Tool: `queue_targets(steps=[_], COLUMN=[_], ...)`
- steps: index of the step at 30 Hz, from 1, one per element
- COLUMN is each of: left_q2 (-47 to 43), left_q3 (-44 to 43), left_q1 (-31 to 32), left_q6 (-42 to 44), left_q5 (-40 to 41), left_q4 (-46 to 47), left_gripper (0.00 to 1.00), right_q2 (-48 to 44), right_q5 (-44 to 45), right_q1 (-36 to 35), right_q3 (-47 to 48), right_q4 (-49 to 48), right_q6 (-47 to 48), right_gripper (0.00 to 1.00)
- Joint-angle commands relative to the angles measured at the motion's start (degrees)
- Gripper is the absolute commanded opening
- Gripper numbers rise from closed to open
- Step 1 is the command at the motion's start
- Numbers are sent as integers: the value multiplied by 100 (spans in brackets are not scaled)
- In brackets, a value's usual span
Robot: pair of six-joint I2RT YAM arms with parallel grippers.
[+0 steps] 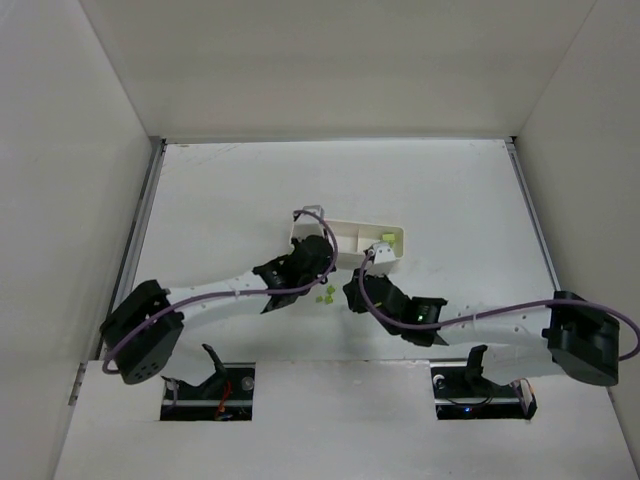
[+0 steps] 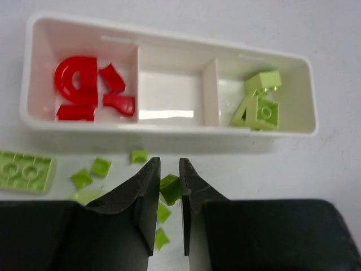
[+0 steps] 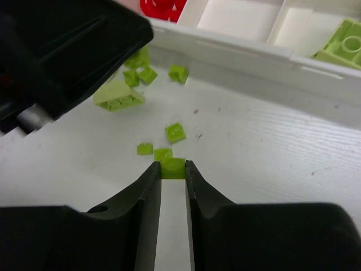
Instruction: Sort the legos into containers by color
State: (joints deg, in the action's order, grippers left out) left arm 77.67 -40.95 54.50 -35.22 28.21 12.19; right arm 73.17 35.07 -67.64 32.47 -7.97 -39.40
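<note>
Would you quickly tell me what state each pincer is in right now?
Left pincer: nearly closed; whether it holds anything cannot be told.
Right pincer: closed on a green lego.

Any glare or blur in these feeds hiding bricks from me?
Left wrist: a glare strip on the bare middle floor of the tray, red bricks sharp. Right wrist: the left arm at upper left is a dark blur, loose green bricks clear. Top external: even light, but bricks too small to count.
</note>
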Motion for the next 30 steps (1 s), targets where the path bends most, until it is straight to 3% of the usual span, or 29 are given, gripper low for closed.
queue_targets(steps=[1, 8, 13, 16, 20, 30], left_q2=[528, 1724, 1770, 1437, 708, -1332], left_q3=[-650, -1477, -1504, -1355, -1021, 921], left_q1=[-277, -761, -770, -823, -814, -94], left_q6=[594, 859, 886, 859, 903, 289], left_q5=[-227, -675, -720, -676, -667, -44], left_q4=[618, 715, 733, 741, 698, -206], left_gripper=[15, 18, 37, 42, 40, 36], right_q2=[-328, -900, -691, -287, 372, 2043], right_q5=[149, 35, -219, -422, -615, -844], right_q1=[141, 685, 1239, 1503, 1670, 2031], right_q3=[-91, -162, 92, 364, 847, 1982], right_q4=[-30, -29, -205, -442, -644, -847], right_q6=[125, 371, 556, 705, 767, 1004], right_gripper=[26, 26, 26, 26, 26, 27])
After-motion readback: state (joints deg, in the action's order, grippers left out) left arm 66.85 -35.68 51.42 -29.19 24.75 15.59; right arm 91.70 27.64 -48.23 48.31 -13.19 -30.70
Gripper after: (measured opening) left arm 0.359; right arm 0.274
